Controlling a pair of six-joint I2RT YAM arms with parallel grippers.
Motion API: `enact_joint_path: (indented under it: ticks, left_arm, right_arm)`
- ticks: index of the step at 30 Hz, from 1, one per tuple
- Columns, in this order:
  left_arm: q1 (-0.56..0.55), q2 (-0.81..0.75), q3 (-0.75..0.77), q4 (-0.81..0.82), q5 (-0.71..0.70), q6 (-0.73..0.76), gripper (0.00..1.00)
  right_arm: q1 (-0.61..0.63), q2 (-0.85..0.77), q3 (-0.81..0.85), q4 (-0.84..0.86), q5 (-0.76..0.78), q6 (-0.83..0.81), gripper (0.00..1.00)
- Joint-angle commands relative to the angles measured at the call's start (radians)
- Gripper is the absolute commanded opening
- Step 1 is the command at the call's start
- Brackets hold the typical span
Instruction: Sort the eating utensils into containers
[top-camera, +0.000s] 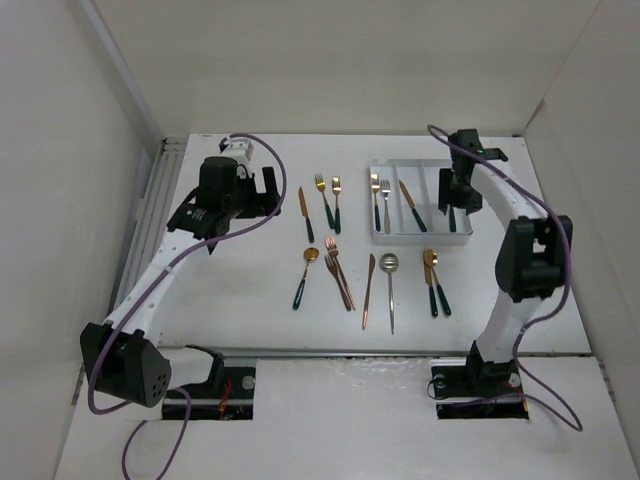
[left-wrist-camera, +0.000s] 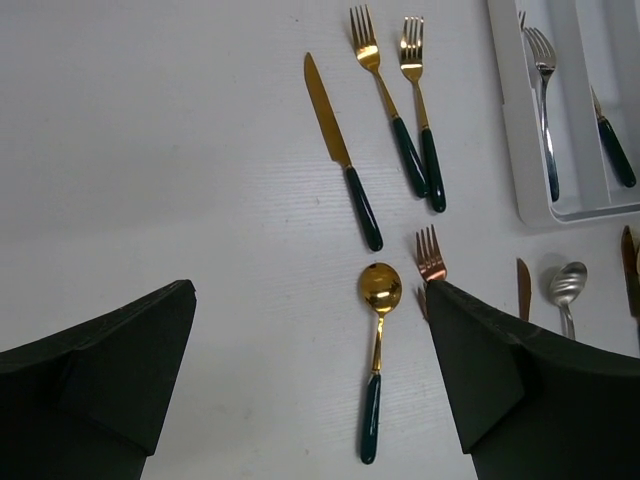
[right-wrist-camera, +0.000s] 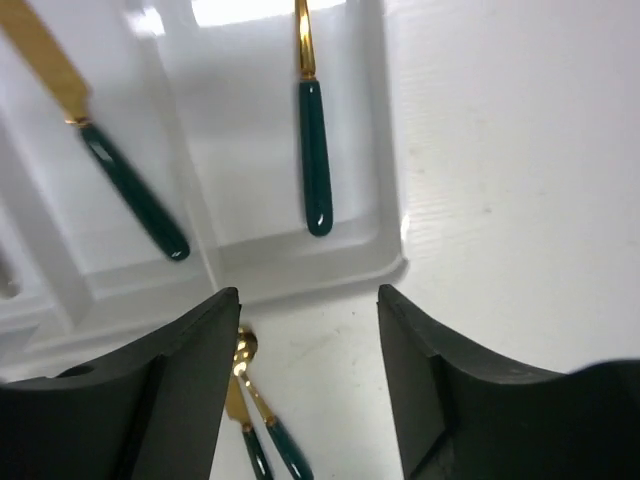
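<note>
A white plastic tray with three compartments (top-camera: 420, 240) sits at the upper right of the overhead frame. The right pincer (right-wrist-camera: 308, 300) hangs released and empty above the tray's near corner. A gold utensil with a dark green handle (right-wrist-camera: 317, 150) lies in the rightmost compartment. At centre frame, the left pincer (left-wrist-camera: 310, 290) gapes wide and empty above a green-handled gold spoon (left-wrist-camera: 379, 290) on the white surface (left-wrist-camera: 150, 150).

Left of the gold knife (top-camera: 305, 213) the counter (top-camera: 250, 290) lies bare, open room beside the wide-spread left fingers (left-wrist-camera: 110, 380). Between the knife and the tray (top-camera: 421, 239) loose pieces lie close in two rows. The copper forks (top-camera: 338, 270) overlap, leaving little gap. The parted right fingers (right-wrist-camera: 170, 390) hang over the tray's near right corner, above its raised wall. A green-handled piece (right-wrist-camera: 317, 150), perhaps a spoon, lies inside. A spoon and a knife (top-camera: 433, 282) lie just outside that wall. Right of the tray the counter is open.
</note>
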Motion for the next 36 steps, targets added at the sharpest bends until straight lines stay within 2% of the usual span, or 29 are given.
enact_joint_path:
  ticks: [1, 3, 5, 7, 8, 9, 13, 17, 22, 28, 36]
  left_arm:
    - [0.000, -0.054, -0.019, 0.047, -0.064, 0.011, 1.00]
    - [0.000, -0.065, -0.044, 0.073, -0.093, -0.012, 1.00]
    - [0.009, -0.080, -0.085, 0.093, -0.143, -0.031, 1.00]
    - [0.009, -0.105, -0.110, 0.105, -0.153, -0.031, 1.00]
    - [0.018, -0.125, -0.119, 0.105, -0.153, -0.017, 1.00]
    - [0.019, -0.134, -0.137, 0.105, -0.153, -0.017, 1.00]
    - [0.019, -0.171, -0.177, 0.094, -0.164, 0.003, 1.00]
    - [0.019, -0.209, -0.197, 0.094, -0.173, 0.014, 1.00]
    - [0.009, -0.246, -0.217, 0.094, -0.183, 0.034, 1.00]
    - [-0.001, -0.246, -0.226, 0.094, -0.183, 0.043, 1.00]
    - [-0.011, -0.246, -0.217, 0.114, -0.202, 0.070, 1.00]
  right_arm:
    - [0.010, -0.214, -0.015, -0.007, 0.034, 0.044, 0.63]
    - [0.011, -0.267, -0.084, -0.019, -0.014, 0.055, 0.68]
    - [0.021, -0.312, -0.176, -0.033, -0.086, 0.084, 0.65]
    - [0.030, -0.321, -0.332, -0.023, -0.152, 0.114, 0.47]
    - [0.030, -0.321, -0.359, -0.038, -0.152, 0.131, 0.29]
    - [0.030, -0.321, -0.374, -0.038, -0.234, 0.131, 0.26]
    - [0.079, -0.202, -0.321, -0.151, -0.220, 0.154, 0.28]
    - [0.126, -0.191, -0.348, -0.161, -0.134, 0.191, 0.32]
    - [0.126, -0.173, -0.388, -0.138, -0.086, 0.229, 0.47]
    - [0.135, -0.019, -0.370, -0.161, -0.099, 0.219, 0.47]
    - [0.135, -0.031, -0.379, -0.151, -0.065, 0.234, 0.41]
